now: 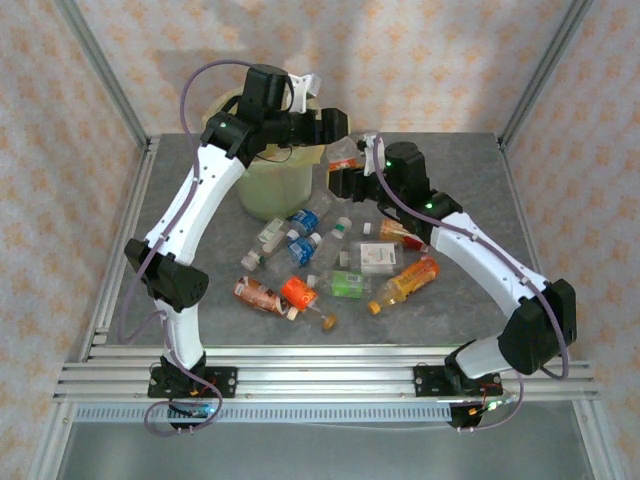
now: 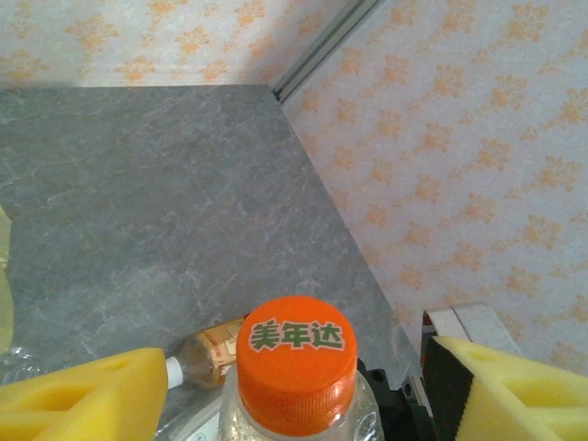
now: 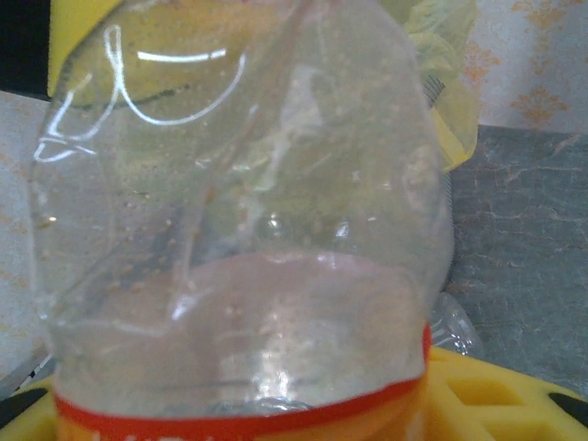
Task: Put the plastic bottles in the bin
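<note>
Fingers (image 2: 83, 395) of the left gripper (image 2: 299, 386) stand spread around an orange-capped bottle (image 2: 296, 354), not touching it. The right gripper (image 3: 262, 413) pinches a crumpled clear bottle, seemingly the same one, beside the bin (image 1: 262, 192). Likely a hand-over, while other plastic bottles (image 1: 302, 222) litter the table (image 1: 470, 200).

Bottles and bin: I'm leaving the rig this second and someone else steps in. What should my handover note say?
Left hand: open, up by the bin, fingers either side of an orange-capped bottle, with gaps showing at the cap.
Right hand: shut on a crushed clear bottle, raised beside the bin. That is the same bottle.
Loose bottles: roughly ten lie on the table between the arms.
Done: unknown, since the left arm hides the bin's inside.
Left: bin what is held, then work through the pile.
</note>
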Tool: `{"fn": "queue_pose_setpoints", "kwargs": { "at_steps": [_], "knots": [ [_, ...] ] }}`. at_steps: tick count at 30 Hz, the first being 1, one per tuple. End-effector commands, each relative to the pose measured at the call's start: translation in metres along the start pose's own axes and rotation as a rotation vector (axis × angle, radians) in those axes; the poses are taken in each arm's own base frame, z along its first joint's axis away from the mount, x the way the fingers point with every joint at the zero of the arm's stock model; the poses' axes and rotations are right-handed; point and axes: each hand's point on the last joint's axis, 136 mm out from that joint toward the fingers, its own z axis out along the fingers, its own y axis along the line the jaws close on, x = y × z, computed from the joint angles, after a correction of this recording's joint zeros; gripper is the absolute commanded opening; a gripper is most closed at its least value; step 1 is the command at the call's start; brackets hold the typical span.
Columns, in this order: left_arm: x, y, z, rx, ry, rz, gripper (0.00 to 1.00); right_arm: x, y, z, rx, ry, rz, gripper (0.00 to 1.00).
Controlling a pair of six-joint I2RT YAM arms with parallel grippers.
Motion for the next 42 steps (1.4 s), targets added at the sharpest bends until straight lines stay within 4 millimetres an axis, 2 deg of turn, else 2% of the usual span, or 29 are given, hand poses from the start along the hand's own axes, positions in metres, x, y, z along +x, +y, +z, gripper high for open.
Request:
{"fn": "queue_pose_setpoints", "kwargs": {
  "at_steps": [1,6,11,16,19,22,26,27,32,35,42],
  "knots": [
    [0.005,-0.008,-0.003,0.023,0.013,0.012,0.74,-0.027,0.018,-0.001,-0.058,-0.071,-0.034,0.43],
    [0.006,-0.009,0.001,0.029,0.015,0.003,0.7,-0.028,0.023,0.005,-0.08,-0.066,-0.036,0.43],
    [0.005,-0.009,0.0,0.028,0.008,0.002,0.44,-0.028,0.025,0.008,-0.086,-0.06,-0.034,0.45],
    [-0.002,-0.006,-0.004,-0.007,-0.02,0.021,0.25,-0.025,0.024,0.007,-0.074,-0.052,-0.03,0.53],
    [-0.012,-0.006,-0.009,-0.026,-0.064,0.044,0.17,-0.025,0.02,0.004,-0.049,-0.047,-0.022,0.69],
    [-0.029,-0.003,-0.017,-0.057,-0.127,0.073,0.12,-0.025,0.016,-0.001,-0.016,-0.042,-0.007,1.0],
    [-0.065,0.003,-0.042,-0.101,-0.253,0.094,0.09,-0.028,0.014,-0.016,0.028,-0.05,0.013,0.99],
    [-0.07,0.017,-0.035,-0.128,-0.259,0.08,0.09,-0.028,0.013,-0.02,0.04,-0.053,0.021,0.99],
    [-0.115,0.058,-0.065,-0.249,-0.394,0.042,0.09,-0.027,0.009,-0.043,0.096,-0.052,0.056,0.99],
    [-0.134,0.083,-0.078,-0.332,-0.462,0.046,0.09,-0.022,0.001,-0.055,0.154,-0.043,0.074,0.99],
    [-0.158,0.132,-0.092,-0.584,-0.569,0.138,0.1,-0.005,-0.032,-0.083,0.364,-0.038,0.155,0.99]
  ]
}}
